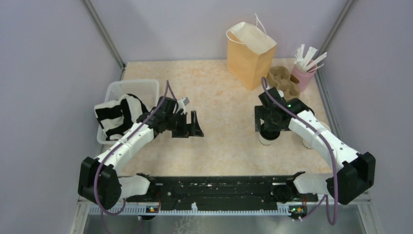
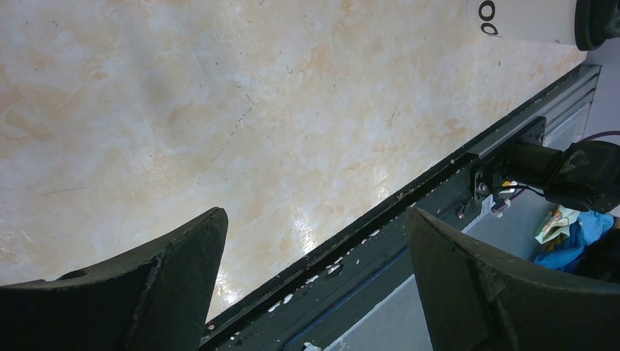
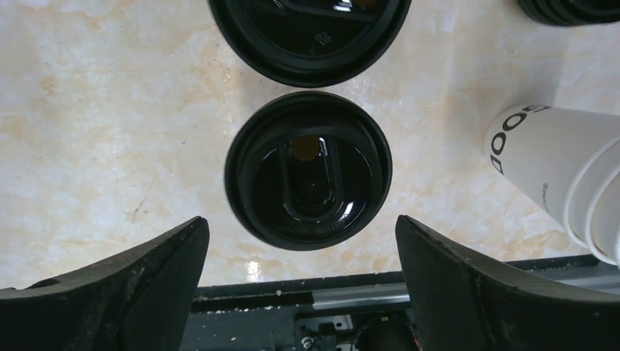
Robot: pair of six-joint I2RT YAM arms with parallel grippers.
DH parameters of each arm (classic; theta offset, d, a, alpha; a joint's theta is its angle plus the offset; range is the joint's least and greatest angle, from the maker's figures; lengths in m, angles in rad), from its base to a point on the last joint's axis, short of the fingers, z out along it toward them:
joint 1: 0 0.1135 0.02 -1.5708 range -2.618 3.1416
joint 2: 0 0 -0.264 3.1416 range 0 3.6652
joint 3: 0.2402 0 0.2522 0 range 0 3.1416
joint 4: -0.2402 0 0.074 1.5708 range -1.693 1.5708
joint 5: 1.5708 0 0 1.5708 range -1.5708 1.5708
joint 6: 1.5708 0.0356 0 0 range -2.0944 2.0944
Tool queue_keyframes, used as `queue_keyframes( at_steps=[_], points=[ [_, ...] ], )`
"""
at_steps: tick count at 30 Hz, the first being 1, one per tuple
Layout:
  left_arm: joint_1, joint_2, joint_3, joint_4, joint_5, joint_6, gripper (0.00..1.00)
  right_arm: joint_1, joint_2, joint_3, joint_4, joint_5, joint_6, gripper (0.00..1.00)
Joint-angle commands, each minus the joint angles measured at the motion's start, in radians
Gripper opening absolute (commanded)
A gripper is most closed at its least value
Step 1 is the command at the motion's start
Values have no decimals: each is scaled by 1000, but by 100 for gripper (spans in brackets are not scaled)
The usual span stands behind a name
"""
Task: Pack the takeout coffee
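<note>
My right gripper (image 3: 297, 227) hung with jaws spread wide and empty, straight above one takeout coffee (image 3: 308, 170). That cup stood upright on the right side of the table (image 1: 214, 87), axis vertical, lid up between the fingers. A second capped cup (image 3: 311, 36) sat just beyond it. My left gripper (image 2: 313, 216), also open, was well apart to the left, so the right arm was nearer.

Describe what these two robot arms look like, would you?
The left arm and right arm have white shells between chunky black joints. A purple cable trails along each. The left end effector and right end effector each carry two broad, matte black fingers with tapered tips.
</note>
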Motion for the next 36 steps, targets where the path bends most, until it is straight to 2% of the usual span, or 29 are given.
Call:
queue_keyframes(
  at_steps=[1, 6, 15, 20, 23, 26, 28, 30, 34, 36],
  points=[
    [-1, -20, 42, -16, 1, 45, 98, -3, -34, 176, -38, -46, -36, 99],
    [-1, -23, 85, -48, -4, 79, 98, -6, 48, 407, 32, -59, -147, 99],
    [-1, -35, 136, -51, 51, 158, 98, -114, 500, 1022, 201, -85, -304, 99],
    [-1, -26, 158, -65, 68, 221, 98, -140, 732, 1298, 257, -127, -399, 99],
    [-1, -26, 157, -70, 62, 255, 98, -147, 808, 1385, 277, -133, -403, 99],
    [-1, -20, 163, -89, 44, 288, 98, -170, 793, 1357, 273, -57, -311, 99],
    [-1, -13, 165, -98, 38, 300, 98, -202, 735, 1252, 278, -20, -241, 96],
    [-1, -5, 164, -99, 43, 301, 98, -225, 641, 1099, 310, 37, -184, 95],
    [-1, 20, 152, -65, 58, 297, 98, -256, 393, 726, 488, 51, -217, 95],
    [-1, 44, 155, -49, 57, 297, 98, -295, 282, 544, 547, 35, -183, 94]
  ],
)
